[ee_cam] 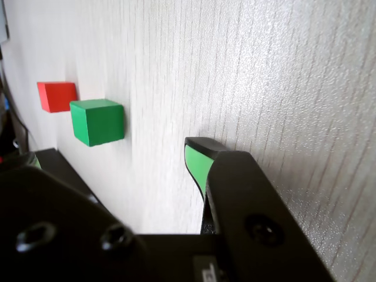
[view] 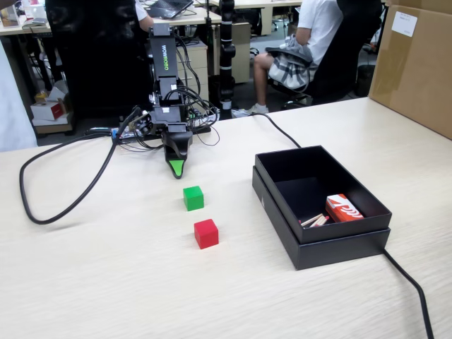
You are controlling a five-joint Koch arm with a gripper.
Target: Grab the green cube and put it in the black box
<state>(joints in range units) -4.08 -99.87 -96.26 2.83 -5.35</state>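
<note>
fixed view, hand: the hand (view: 176, 168) points down at the worktop (view: 106, 268), its green tip low, nothing in it.
fixed view, green cube: the green cube (view: 193, 198) rests flat on the worktop, near the hand, in front of it and slightly to the right; the red cube (view: 206, 233) lies beyond it.
fixed view, black box: the black box (view: 319, 244) stands well apart at the right, with some small items inside.
wrist view, hand: only one green finger (ee_cam: 197, 164) shows clearly, so i cannot tell how wide the hand is.
wrist view, green cube: the green cube (ee_cam: 97, 121) sits up and left of the finger, apart from it, one corner edge toward the camera; as a cube it has no long axis.
next move, my judgement: reach forward to the cube, then close on two flat faces.
</note>
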